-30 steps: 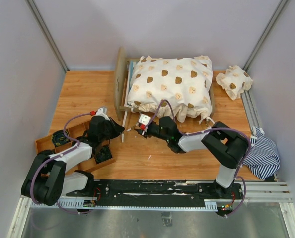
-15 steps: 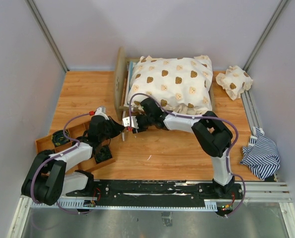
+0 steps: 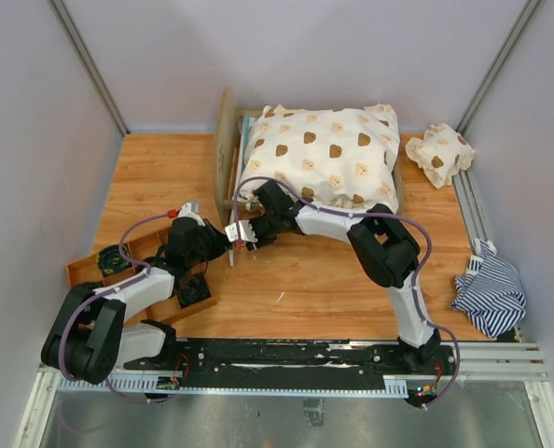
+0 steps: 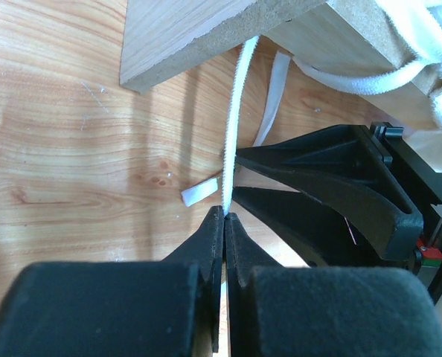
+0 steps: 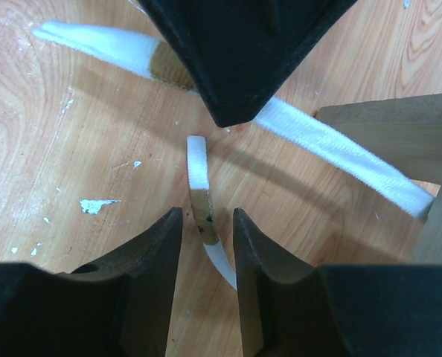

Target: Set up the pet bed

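Pet bed [image 3: 228,191] at the far middle of the tabletop [image 3: 165,177], headboard [image 3: 226,131] upright at its left end, most of the frame buried under a bear-print cover [image 3: 324,154]. Just off the bed's near-left corner, both tools tip to tip: left tool [image 4: 224,217] pinched shut on a white strap [image 4: 234,111] running up under the frame's edge; right tool [image 5: 206,223] facing it, jaws parted around a shorter strap end [image 5: 199,175], neither finger plainly touching it. Bed's sleeping surface and far end hidden by the cover; strap anchorage out of sight. Further out, small bear-print pillow [image 3: 438,154] at far right, striped cloth [image 3: 490,291] at the right edge, wooden tray [image 3: 86,269] partly under the left arm.
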Robot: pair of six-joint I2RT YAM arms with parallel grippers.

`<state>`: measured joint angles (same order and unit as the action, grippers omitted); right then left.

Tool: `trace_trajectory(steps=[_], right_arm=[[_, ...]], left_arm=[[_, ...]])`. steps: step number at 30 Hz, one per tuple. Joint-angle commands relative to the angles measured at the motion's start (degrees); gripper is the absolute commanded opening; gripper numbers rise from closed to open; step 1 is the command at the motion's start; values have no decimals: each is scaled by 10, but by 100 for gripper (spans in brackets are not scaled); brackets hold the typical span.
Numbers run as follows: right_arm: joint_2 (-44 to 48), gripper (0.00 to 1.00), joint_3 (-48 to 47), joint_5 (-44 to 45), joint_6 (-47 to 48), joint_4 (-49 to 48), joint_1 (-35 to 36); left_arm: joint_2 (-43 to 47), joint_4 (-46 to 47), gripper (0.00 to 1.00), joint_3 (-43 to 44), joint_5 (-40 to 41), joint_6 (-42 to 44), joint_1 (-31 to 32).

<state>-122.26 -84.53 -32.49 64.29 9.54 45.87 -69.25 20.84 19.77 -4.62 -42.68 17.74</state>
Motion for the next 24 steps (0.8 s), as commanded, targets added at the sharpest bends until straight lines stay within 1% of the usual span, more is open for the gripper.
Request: trace_trajectory(steps=[1,5,7,10,13,16,18,21,24], right_arm=[[-43,33,-26,44,33,115,-10],[-63,23,-70,50,45,190,-14],[-72,15,-88,56,54,227,-14],[-74,2,-96,67,62,253,-14],[-51,0,-84,61,68,263,-14],[6,0,-44,39,53,223,-14],[57,0,-5,19,25,169,-15],[129,0,31,-4,-70,69,-17],[165,0,34,-37,-132,6,-16]], left_arm=[[11,7,0,0,12,4,-1],[16,8,0,2,13,-1,-1],[20,6,0,1,15,-1,-1],[25,5,0,0,22,0,-1],[24,6,0,1,22,3,-1],[20,11,0,5,8,30,-1],[21,15,0,2,16,35,-1],[31,31,0,-8,-1,61,-1],[47,45,0,-14,-18,85,-1]])
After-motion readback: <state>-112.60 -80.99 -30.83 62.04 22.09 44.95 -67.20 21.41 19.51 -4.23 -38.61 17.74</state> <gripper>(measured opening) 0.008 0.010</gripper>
